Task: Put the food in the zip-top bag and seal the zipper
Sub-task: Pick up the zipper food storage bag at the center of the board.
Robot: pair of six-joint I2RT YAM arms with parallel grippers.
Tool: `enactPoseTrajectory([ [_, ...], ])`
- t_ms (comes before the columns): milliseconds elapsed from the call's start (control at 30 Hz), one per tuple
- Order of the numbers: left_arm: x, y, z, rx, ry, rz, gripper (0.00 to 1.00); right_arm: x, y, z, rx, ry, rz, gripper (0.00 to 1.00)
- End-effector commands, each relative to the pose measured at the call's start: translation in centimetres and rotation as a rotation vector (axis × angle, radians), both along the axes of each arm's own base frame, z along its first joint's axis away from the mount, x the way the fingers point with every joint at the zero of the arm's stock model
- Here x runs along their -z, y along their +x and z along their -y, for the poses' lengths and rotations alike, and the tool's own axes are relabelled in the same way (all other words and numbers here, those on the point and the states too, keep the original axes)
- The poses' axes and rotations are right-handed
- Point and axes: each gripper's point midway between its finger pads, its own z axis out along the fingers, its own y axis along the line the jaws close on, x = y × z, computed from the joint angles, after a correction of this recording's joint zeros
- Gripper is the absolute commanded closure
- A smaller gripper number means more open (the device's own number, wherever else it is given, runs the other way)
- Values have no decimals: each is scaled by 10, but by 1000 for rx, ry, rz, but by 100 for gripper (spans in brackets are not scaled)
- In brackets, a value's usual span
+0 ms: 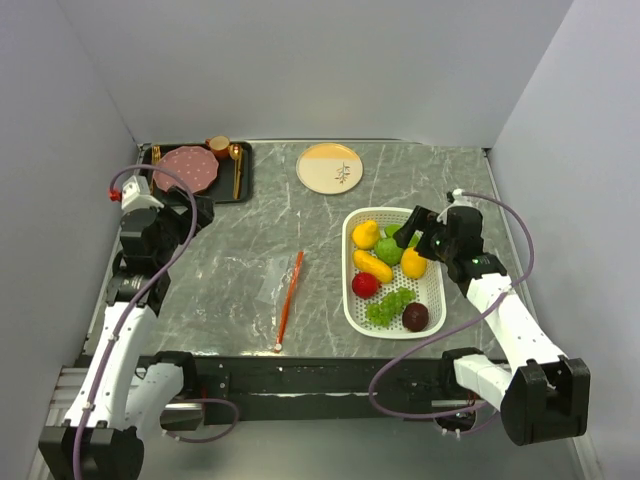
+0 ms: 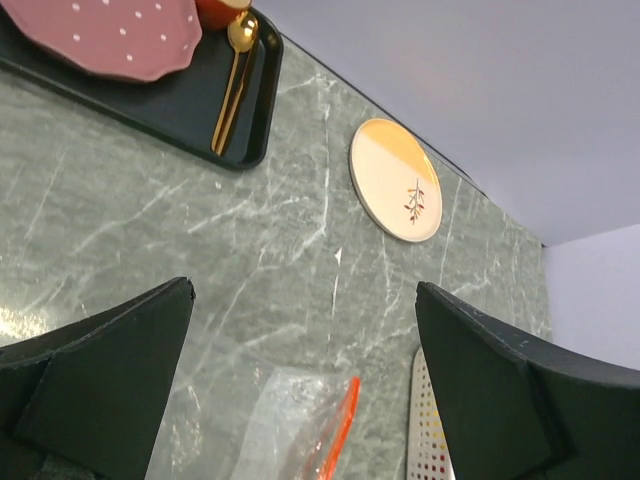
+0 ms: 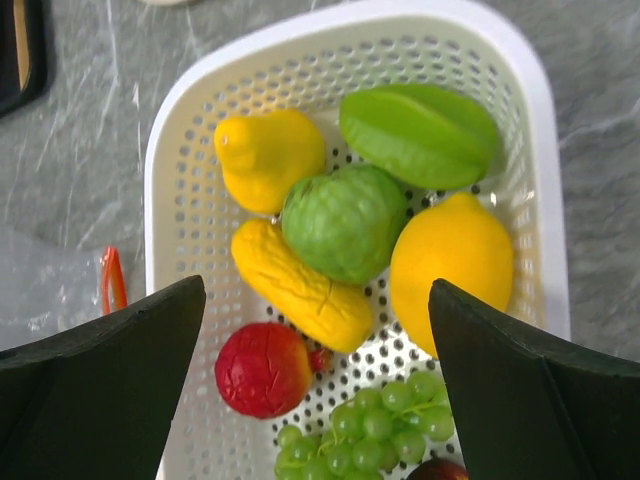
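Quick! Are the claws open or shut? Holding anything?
Left claw: open, holding nothing.
Right claw: open, holding nothing.

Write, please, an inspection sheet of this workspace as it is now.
Surface: grey-green marbled table, flat.
Job's things: food all in the white basket; zip-top bag flat on the table left of it, looks empty; zipper along its right edge, open or sealed cannot tell.
Clutter: black tray holding pink plate, cup, gold spoon, far left; round plate, far middle.
Grippers: left gripper open, empty, above the table; right gripper open, empty, above the basket.
Cables: purple cable loops at each arm, off the job's things.
Surroundings: plain walls on three sides.
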Motion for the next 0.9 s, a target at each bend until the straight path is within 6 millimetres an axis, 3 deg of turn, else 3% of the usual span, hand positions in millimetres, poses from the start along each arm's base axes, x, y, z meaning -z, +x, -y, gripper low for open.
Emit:
enactPoseTrajectory([
  [0,-2,-19,3,-6,-59,-5,1,5,-13,-9,-84,-10,-37,0],
  [100,-5,-30,2,-8,-71,2,1,4,-15,-3,-24,-4,-75,0],
  [233,-10,-45,8,34,-68,51,1,-6,-13,-13,49,124,-96,0],
  [333,-16,-54,9,42,-65,86,1,-29,-1,-22,84,239,57,0],
  [367,-11,-57,9,54,-46,63,1,-27,-2,-22,101,246,65,0],
  [433,-14,-60,11,73,-25,38,1,-29,-4,-13,130,214,89,0],
  [533,-3,-61,22,160,17,-72,1,-37,-5,-2,168,151,63,0],
  [633,14,-60,42,297,27,-133,1,-38,-3,-14,82,149,64,0],
  [700,24,-65,45,312,33,-184,1,-36,-1,-15,63,134,62,0],
  [867,16,-80,42,314,94,-160,1,-41,-1,-10,56,85,49,0],
])
